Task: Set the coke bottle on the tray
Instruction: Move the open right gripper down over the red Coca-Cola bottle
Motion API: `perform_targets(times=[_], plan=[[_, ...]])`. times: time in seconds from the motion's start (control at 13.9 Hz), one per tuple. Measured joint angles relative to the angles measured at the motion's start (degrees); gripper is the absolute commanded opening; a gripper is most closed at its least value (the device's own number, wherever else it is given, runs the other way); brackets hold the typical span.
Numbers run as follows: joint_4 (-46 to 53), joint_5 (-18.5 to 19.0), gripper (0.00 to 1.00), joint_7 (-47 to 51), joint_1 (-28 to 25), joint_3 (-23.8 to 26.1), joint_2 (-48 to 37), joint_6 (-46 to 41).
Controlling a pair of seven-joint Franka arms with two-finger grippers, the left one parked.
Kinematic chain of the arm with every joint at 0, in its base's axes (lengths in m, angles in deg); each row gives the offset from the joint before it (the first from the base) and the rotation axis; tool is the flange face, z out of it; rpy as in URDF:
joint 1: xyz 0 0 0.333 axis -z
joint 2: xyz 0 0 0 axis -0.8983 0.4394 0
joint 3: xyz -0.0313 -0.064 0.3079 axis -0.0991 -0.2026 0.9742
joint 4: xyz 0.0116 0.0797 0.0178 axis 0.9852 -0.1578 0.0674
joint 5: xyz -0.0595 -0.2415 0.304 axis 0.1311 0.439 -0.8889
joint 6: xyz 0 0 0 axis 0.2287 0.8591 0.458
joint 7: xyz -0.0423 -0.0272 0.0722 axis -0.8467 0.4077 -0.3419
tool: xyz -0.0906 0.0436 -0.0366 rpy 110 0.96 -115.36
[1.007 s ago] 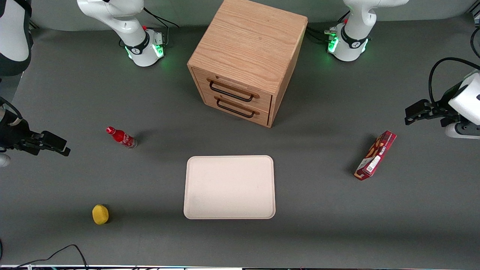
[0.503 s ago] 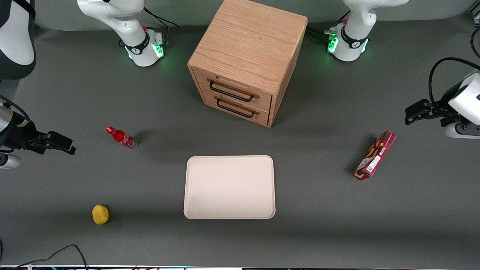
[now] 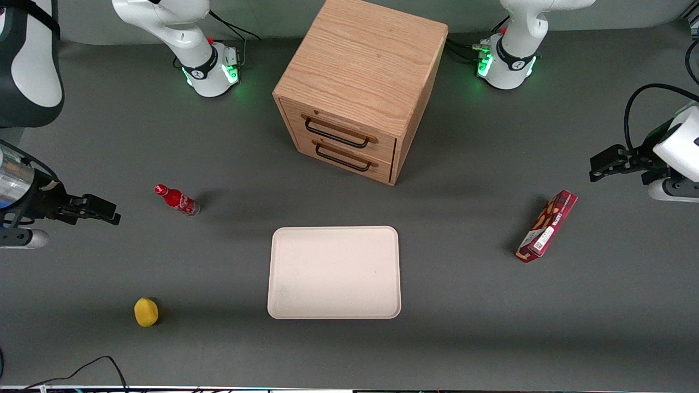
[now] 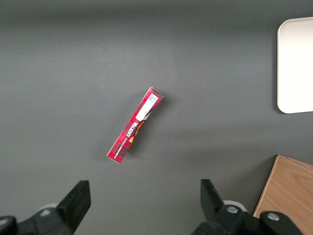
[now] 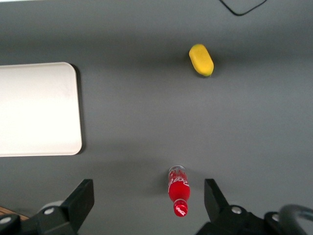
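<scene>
The coke bottle (image 3: pixel 177 200) stands upright on the grey table, small and red with a red cap and a clear base; the right wrist view looks down on the coke bottle (image 5: pixel 179 190) from above. The cream tray (image 3: pixel 334 272) lies flat nearer the front camera, toward the middle of the table, and one end of the tray (image 5: pixel 39 108) shows in the wrist view. My gripper (image 3: pixel 112 216) hovers open and empty above the table, a short way from the bottle toward the working arm's end. Seen from the wrist, the bottle lies between the gripper's (image 5: pixel 149 200) wide-spread fingers.
A yellow lemon-like object (image 3: pixel 146 311) sits nearer the front camera than the bottle. A wooden two-drawer cabinet (image 3: pixel 357 87) stands at the back middle. A red snack box (image 3: pixel 546 226) lies toward the parked arm's end. A black cable (image 3: pixel 82 371) runs along the front edge.
My gripper has moved steadily along the table toward the bottle. Bottle, tray and the other objects have stayed where they were.
</scene>
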Motion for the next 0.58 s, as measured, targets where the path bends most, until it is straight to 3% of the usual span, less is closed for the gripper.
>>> perform_targets(times=[0.29, 0.58], plan=[[-3.5, 0.0, 1.00, -0.1, 0.0, 0.0, -0.2, 1.6], [-16.8, 0.0, 1.00, -0.3, 0.0, 0.1, -4.0, 12.7]])
